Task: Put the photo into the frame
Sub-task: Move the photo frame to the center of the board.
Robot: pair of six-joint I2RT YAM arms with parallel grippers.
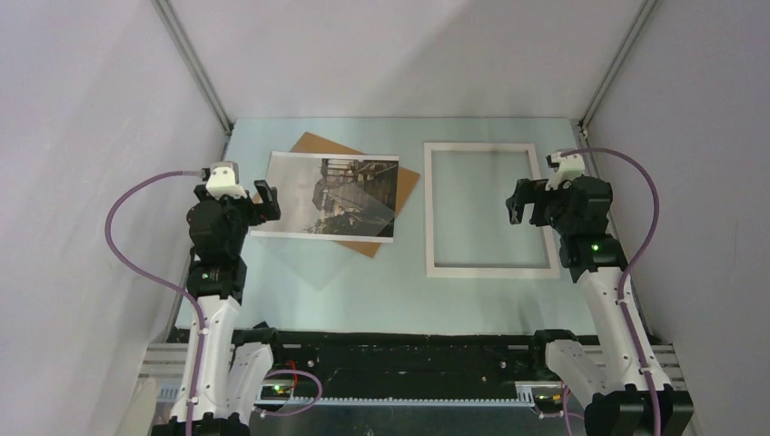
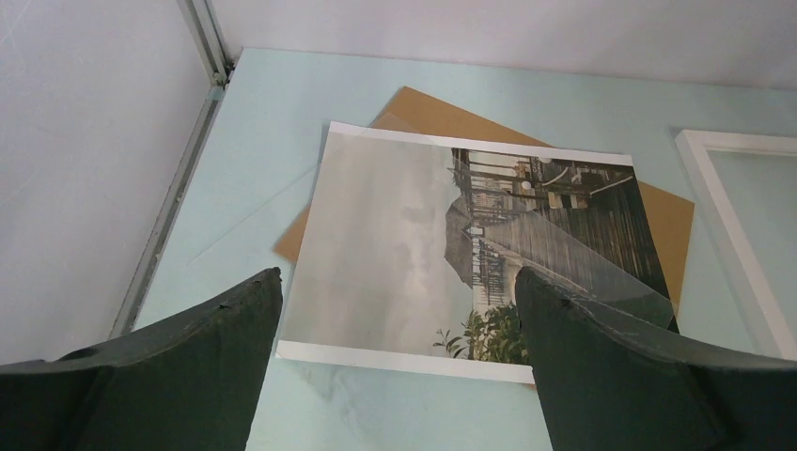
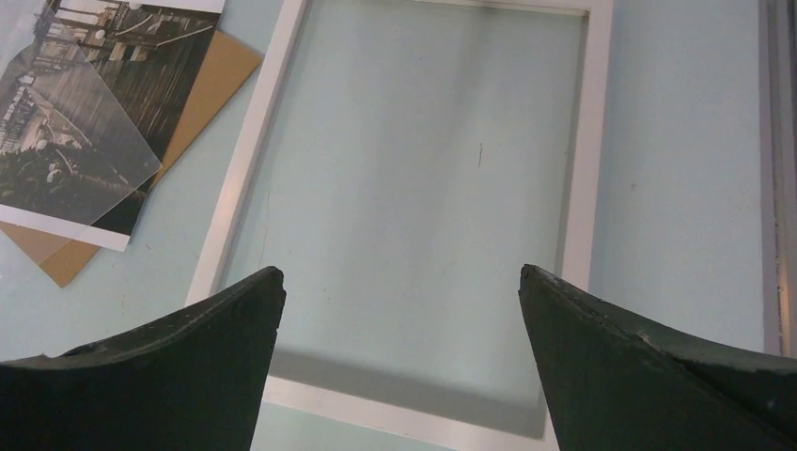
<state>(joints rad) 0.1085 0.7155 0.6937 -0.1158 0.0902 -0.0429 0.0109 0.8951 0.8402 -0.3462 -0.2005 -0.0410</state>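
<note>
The photo (image 1: 331, 195) lies flat at the table's back left, white-bordered, showing a grey sky and a wooden pier; it also shows in the left wrist view (image 2: 395, 225) and the right wrist view (image 3: 160, 66). The frame (image 1: 490, 271) is a narrow white rectangle lying flat to the photo's right, with the table showing through its middle. My left gripper (image 1: 269, 203) hovers open over the photo's left edge (image 2: 397, 274), holding nothing. My right gripper (image 1: 516, 202) hangs open and empty above the frame's right side (image 3: 400, 271).
A brown backing board (image 1: 409, 182) lies under the photo, its corners sticking out (image 2: 442, 117). A clear thin sheet (image 3: 85, 122) overlaps the photo's near right corner and reaches onto the table. Grey walls with metal rails (image 1: 195, 68) close in the table.
</note>
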